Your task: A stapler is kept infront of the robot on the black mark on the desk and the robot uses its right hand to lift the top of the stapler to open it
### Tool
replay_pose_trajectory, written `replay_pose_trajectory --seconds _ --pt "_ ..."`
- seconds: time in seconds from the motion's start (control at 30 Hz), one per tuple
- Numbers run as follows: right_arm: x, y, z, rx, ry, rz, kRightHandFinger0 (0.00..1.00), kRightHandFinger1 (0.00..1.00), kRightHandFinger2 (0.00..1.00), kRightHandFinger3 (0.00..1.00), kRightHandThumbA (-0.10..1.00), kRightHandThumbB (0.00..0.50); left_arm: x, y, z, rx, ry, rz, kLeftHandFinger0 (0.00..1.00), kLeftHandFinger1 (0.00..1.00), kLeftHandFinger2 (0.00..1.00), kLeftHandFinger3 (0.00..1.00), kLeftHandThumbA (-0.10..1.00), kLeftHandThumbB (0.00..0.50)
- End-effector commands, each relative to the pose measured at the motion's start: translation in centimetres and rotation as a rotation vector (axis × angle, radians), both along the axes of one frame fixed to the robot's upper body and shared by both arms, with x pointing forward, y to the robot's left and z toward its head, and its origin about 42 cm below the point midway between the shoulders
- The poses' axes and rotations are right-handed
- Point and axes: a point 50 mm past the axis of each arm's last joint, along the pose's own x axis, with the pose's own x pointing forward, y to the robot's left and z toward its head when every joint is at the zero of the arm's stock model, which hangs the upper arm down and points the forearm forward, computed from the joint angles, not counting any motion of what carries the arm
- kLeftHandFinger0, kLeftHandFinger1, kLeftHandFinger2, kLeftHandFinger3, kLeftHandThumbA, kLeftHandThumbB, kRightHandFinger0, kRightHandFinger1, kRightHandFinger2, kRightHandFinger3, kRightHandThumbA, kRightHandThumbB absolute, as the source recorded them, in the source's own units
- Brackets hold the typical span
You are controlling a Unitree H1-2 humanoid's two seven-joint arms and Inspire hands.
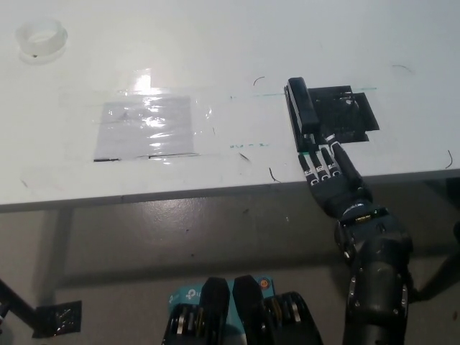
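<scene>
Nearest, the black right hand [332,176] reaches over the desk's front edge, its fingers [321,159] stretched out side by side and pinching nothing; their tips lie at the near end of the stapler [302,108], touching it or just short of it (which one I cannot tell). That low, flat reach suits getting under or against the top arm for lifting. The stapler lies lengthwise, pointing away from the robot, along the left edge of the black mark [345,115], presumably so the hand meets it end-on. It looks closed, so the opening is not yet done. Farther left sits a taped clear sheet [147,126], and a tape roll [42,37] at the far corner. The left hand is out of view.
</scene>
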Motion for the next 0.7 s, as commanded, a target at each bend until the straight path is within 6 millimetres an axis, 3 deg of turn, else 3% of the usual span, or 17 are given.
replay_pose_trajectory --seconds 0.0,0.3,0.47,0.67 --pt "0.6 1.1 0.9 0.004 -0.022 -0.001 0.77 0.85 0.94 1.0 1.0 0.0 0.1 0.6 0.7 0.029 -0.036 -0.001 0.46 0.51 0.66 0.87 1.0 0.213" --pt "1.4 1.3 1.3 -0.003 -0.03 -0.004 0.77 0.84 0.93 1.0 1.0 0.0 -0.2 0.5 0.6 0.029 -0.027 0.001 0.47 0.53 0.66 0.87 1.0 0.215" --pt "2.2 1.1 2.4 -0.011 -0.058 -0.002 0.77 0.86 0.92 1.0 1.0 0.0 -0.5 0.4 0.7 0.027 -0.026 -0.003 0.47 0.52 0.67 0.85 1.0 0.228" --pt "2.9 1.1 4.1 0.001 -0.101 -0.001 0.81 0.87 0.95 1.0 1.0 0.0 -1.1 0.5 0.4 0.026 -0.01 0.01 0.44 0.5 0.66 0.85 1.0 0.205"
